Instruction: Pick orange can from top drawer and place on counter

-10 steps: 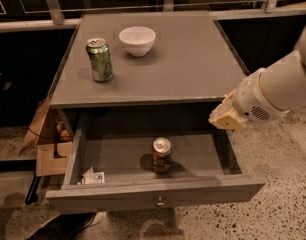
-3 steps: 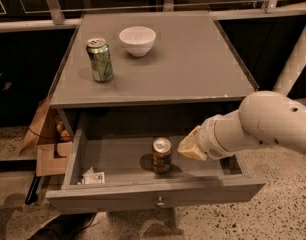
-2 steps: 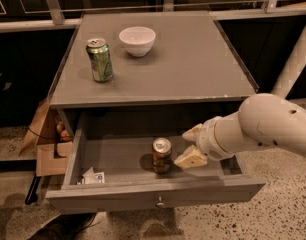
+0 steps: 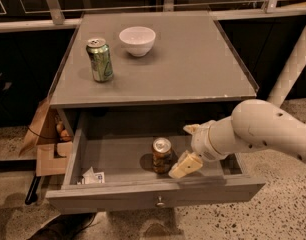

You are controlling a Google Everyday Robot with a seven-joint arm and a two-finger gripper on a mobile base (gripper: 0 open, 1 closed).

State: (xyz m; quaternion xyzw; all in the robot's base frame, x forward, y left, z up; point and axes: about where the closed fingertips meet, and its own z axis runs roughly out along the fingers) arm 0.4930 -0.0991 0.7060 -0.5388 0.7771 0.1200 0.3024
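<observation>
The orange can (image 4: 162, 154) stands upright in the middle of the open top drawer (image 4: 118, 160), near its front wall. My gripper (image 4: 187, 148) is inside the drawer just to the right of the can, at can height. It is open, with one finger (image 4: 192, 129) to the rear and the other finger (image 4: 185, 166) toward the drawer front. It holds nothing, and the front fingertip is close to the can's side. The counter (image 4: 188, 59) is the grey top of the cabinet, above the drawer.
A green can (image 4: 100, 60) stands on the counter's front left part, and a white bowl (image 4: 137, 40) near its middle. A small white packet (image 4: 93, 176) lies in the drawer's front left corner. A cardboard box (image 4: 47, 139) sits on the floor left of the cabinet.
My arm has come down from the right of the cabinet into the drawer and moved left to the orange can. The fingers have spread apart. The can has not moved.
</observation>
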